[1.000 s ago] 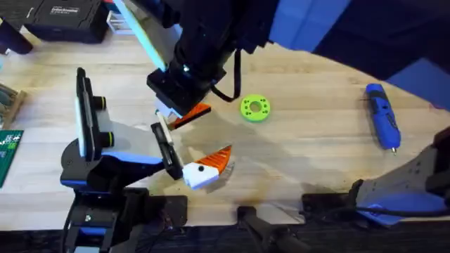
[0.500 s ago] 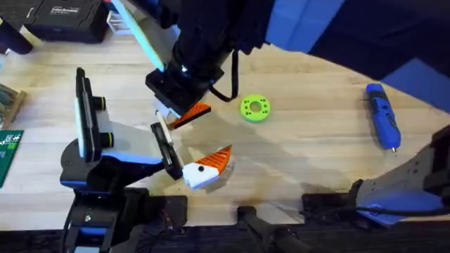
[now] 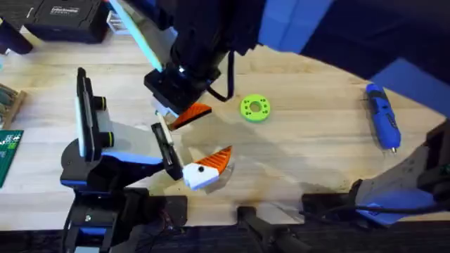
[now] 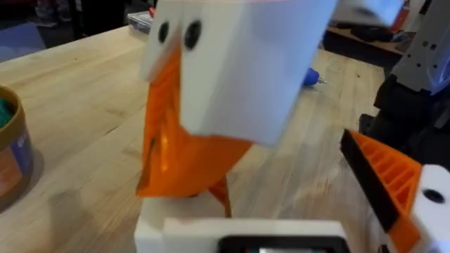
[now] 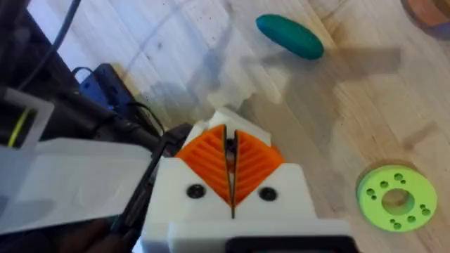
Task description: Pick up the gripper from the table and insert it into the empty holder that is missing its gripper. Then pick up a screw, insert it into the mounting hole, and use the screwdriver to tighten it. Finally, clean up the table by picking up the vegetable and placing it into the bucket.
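Light wooden table (image 3: 316,133): carrying all items listed. Right gripper (image 3: 184,116), on the large dark arm reaching across from the right into the upper centre of the overhead frame: hanging over the table left of centre, its two orange ribbed pads (image 5: 232,163) pressing flat together with only a thin seam between them and a small screw pinched at the tips. Left gripper (image 3: 204,169), lower centre of the overhead frame: lying low over the table, one orange tip (image 3: 219,159) showing on its white finger mount (image 3: 199,175); its fingers are spread wide open. Orange wedge (image 4: 176,144) under a white block: looming close in the left wrist view. Blue screwdriver (image 3: 382,117): lying at the far right of the overhead frame, metal tip pointing toward the lower edge, well apart from both grippers. Bright green disc with holes (image 3: 254,108): sitting just right of the right gripper. Dark green oblong vegetable (image 5: 289,35): lying on the wood, upper centre of the right wrist view.
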You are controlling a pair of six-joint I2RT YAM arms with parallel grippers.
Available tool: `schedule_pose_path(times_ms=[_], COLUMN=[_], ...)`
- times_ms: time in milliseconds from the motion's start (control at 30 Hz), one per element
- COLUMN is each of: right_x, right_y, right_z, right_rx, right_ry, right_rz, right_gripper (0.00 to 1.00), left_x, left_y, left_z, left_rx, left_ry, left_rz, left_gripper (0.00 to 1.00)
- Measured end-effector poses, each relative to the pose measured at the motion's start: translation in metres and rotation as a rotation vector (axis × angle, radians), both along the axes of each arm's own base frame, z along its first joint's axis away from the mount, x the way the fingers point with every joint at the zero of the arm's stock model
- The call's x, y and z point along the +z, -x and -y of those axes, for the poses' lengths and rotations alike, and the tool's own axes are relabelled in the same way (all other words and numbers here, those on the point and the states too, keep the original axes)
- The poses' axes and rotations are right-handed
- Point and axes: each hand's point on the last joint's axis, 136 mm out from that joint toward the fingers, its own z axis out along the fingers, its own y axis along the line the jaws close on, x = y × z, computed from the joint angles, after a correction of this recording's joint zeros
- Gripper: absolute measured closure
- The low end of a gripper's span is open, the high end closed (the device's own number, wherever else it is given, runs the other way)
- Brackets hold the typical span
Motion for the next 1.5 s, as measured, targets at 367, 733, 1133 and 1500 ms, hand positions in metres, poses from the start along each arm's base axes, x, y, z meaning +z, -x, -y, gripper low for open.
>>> schedule_pose_path(times_ms=[367,733,1133,1500], right_x=[-0.006,-0.008,-0.008,-0.004], right_y=[-0.002,0.003,0.005,0.008], right_z=[-0.001,0.006,0.009,0.015], right_rx=[-0.002,-0.002,-0.002,-0.003], right_ry=[0.011,0.04,0.055,0.064], right_rz=[-0.005,-0.023,-0.033,-0.034], right_gripper=[0.994,0.994,0.994,0.994], left_x=[-0.001,-0.001,-0.001,-0.001], left_y=[0.002,0.007,0.01,0.009], left_z=[0.001,0.004,0.005,0.005], left_rx=[-0.014,-0.044,-0.063,-0.055], left_ry=[0.007,0.009,0.011,0.008], left_rz=[-0.019,-0.023,-0.028,-0.019], left_gripper=[0.015,0.015,0.015,0.015])
